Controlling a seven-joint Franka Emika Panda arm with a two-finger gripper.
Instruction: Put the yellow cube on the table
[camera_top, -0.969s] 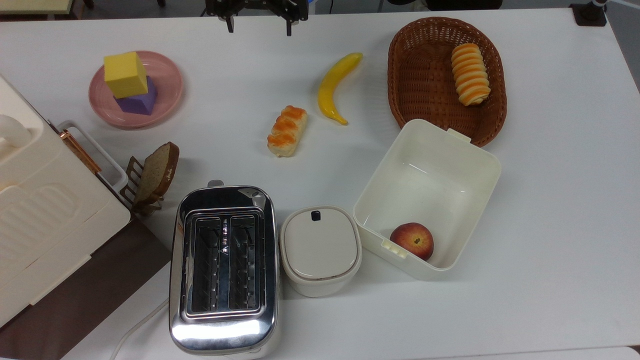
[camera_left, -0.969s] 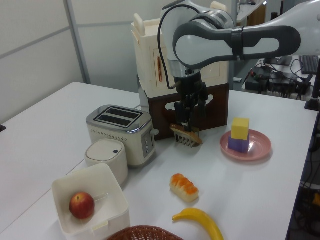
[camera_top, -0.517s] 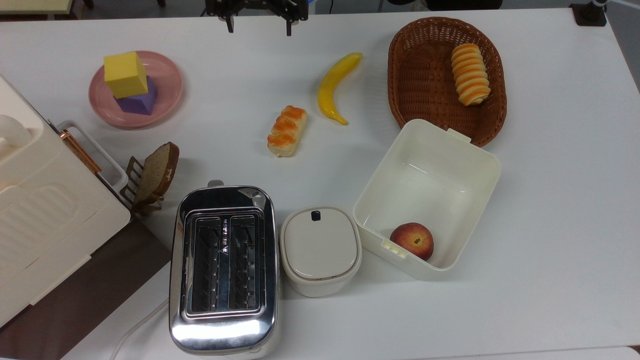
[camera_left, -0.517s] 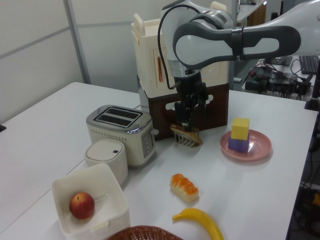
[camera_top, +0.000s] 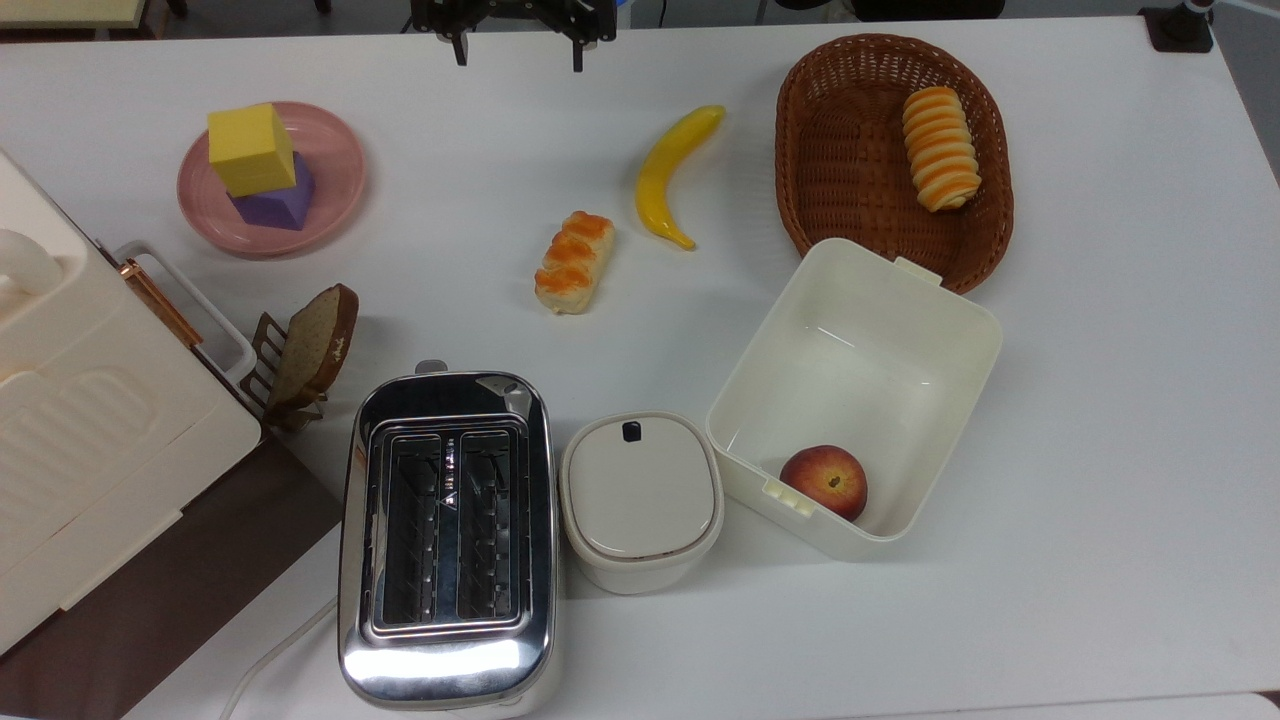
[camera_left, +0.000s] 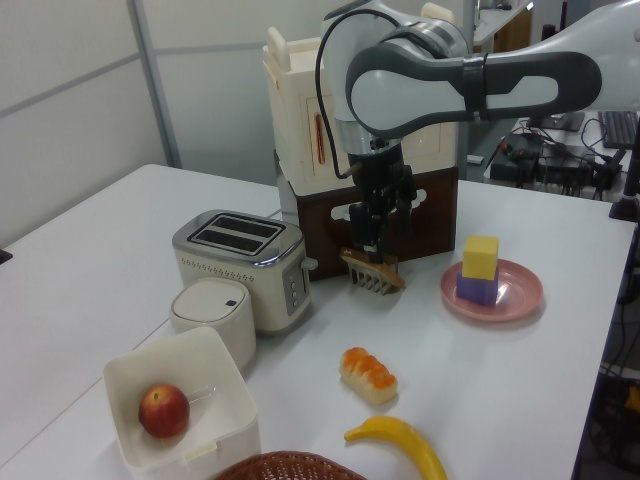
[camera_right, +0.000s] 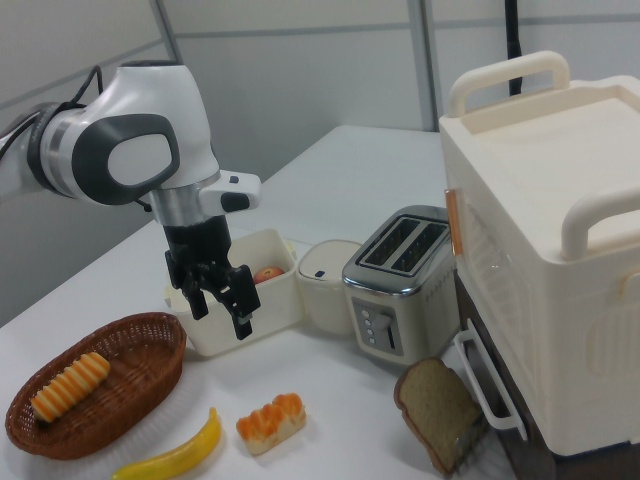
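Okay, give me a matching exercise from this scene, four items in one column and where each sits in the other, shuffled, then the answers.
Items:
1. yellow cube
2. peach
3. striped bread roll
4. slice of bread

Places:
A. in the wicker basket
B. on the purple cube, on the pink plate
C. propped in the small rack beside the toaster
D. in the open cream box

Pairs: 1-B, 2-D, 3-A, 4-C
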